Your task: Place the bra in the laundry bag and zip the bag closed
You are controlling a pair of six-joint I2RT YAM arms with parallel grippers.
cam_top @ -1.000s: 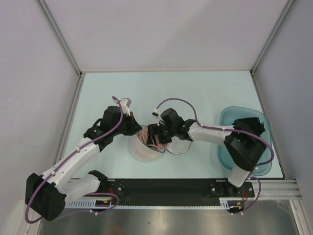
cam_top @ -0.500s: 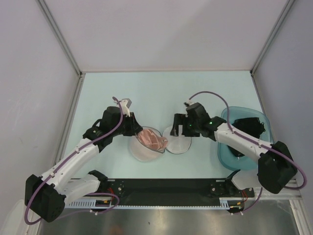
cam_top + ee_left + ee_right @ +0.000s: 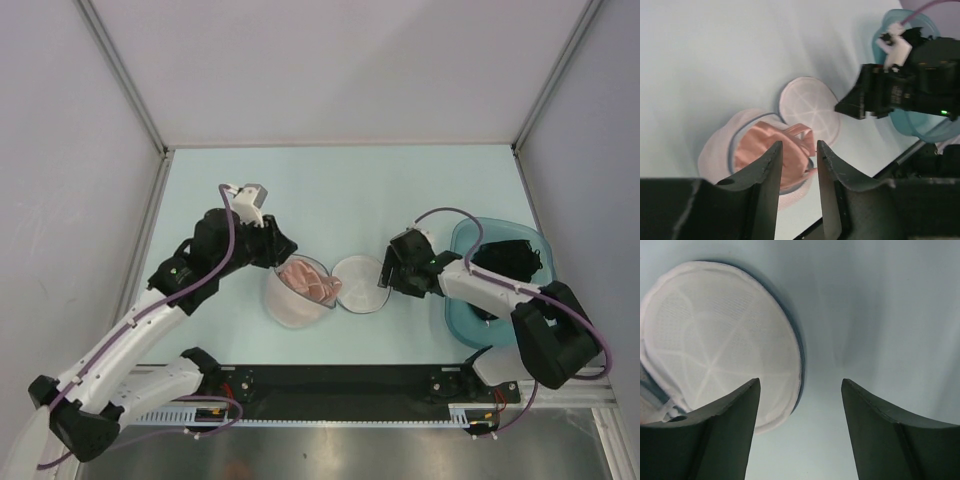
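**Bra sits in the open bag; both claws empty, zip not started**

Top external: the bra (image 3: 308,281) lies bunched in the deeper half of the laundry bag (image 3: 290,308). The bag's flat half (image 3: 360,285) is folded out to the right, flat on the table (image 3: 400,190). The left gripper (image 3: 284,247) hovers at the bag's far rim, its fingers a little apart and holding nothing. The right gripper (image 3: 388,275) sits just beside the flat half, but whether it is open cannot be told here. A black garment (image 3: 510,258) lies in the teal basin (image 3: 458,236), well apart from the bag.

Left wrist: the fingers are spread narrowly above the bra (image 3: 757,152), and a thin strap loops up at the bag's rim. The satin will probably be slippery, soft and light, and the padded cups look springy enough to push the lid back up. That strap needs tucking in, or it could snag the zip.

Right wrist: the jaws are wide open and empty, over bare table at the edge of the flat half (image 3: 715,355). The mesh looks floppy and light and will likely slide, so take it by the stiff dark rim.

Hard to tell: the zip pull is not clearly seen. The small lump at the lower left of the right wrist view could be the pull or the strap. Much of the bra is hidden inside the bag.
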